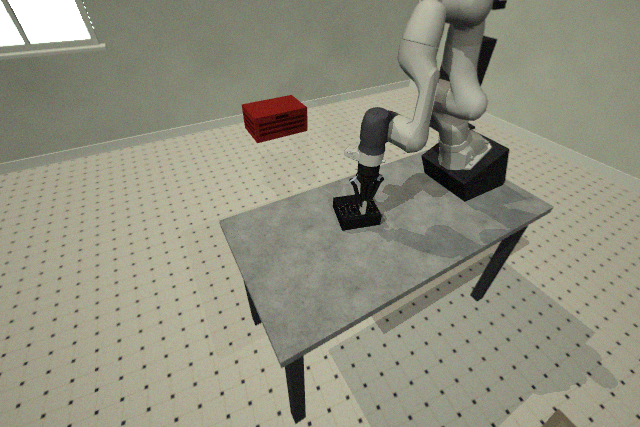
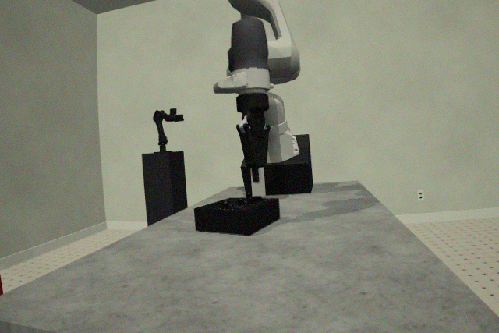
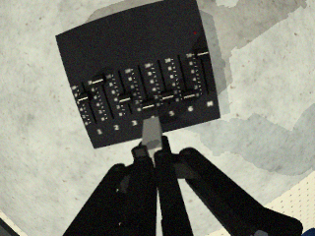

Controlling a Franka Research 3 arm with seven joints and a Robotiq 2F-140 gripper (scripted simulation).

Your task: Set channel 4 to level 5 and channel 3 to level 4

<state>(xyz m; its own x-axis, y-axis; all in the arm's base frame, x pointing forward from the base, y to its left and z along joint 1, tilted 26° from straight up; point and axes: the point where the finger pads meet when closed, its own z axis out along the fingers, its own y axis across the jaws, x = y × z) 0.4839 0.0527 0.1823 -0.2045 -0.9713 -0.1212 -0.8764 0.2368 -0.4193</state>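
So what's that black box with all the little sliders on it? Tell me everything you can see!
It's the lighting desk, a flat, matte black box that sits level on the grey table, near the robot's base. One half of its top is plain. The other half has a row of slider tracks with pale-lined caps at different heights; the cap at one end and the second from the other end stand near the top. Small pale labels run along the near edge. The robot's hand, shut and holding nothing, points down at the middle sliders, tip at the desk's near edge.
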